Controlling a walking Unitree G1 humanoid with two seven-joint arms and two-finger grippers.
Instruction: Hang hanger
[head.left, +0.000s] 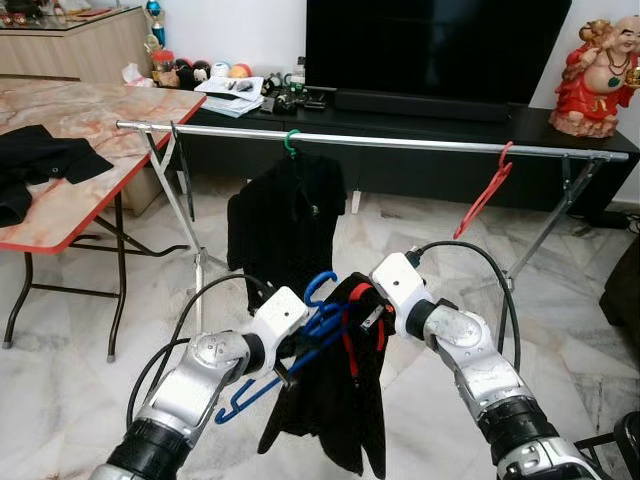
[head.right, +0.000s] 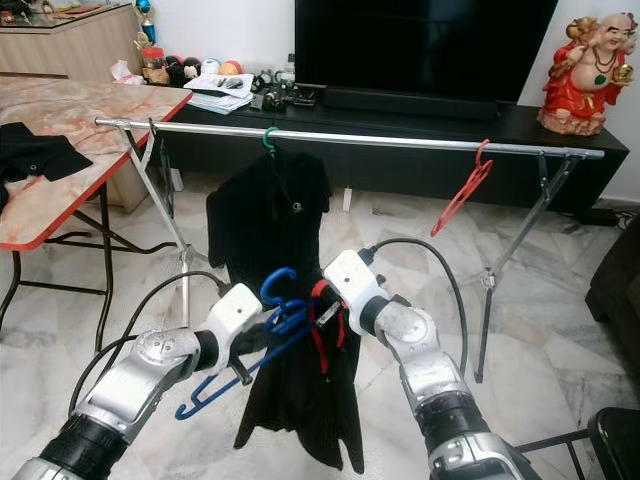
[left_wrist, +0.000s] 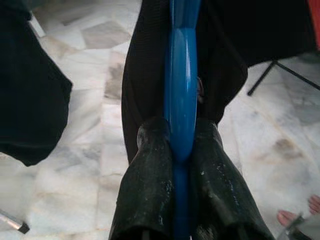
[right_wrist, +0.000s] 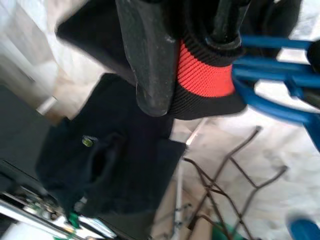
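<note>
The left hand (left_wrist: 181, 150) clamps a blue plastic hanger (head.left: 300, 335) between both fingers (left_wrist: 150, 175), low before the silver rail (head.left: 400, 143). The right hand (right_wrist: 192, 75) pinches the red-and-black collar (right_wrist: 205, 75) of a black garment (head.left: 335, 400) draped beside the hanger (its hook curls upward, free of the rail). A black shirt (head.left: 285, 225) on a green hanger (head.left: 291, 142) and a bare red hanger (head.left: 485, 190) hang from the rail. The garment's folds hide much of the blue frame.
</note>
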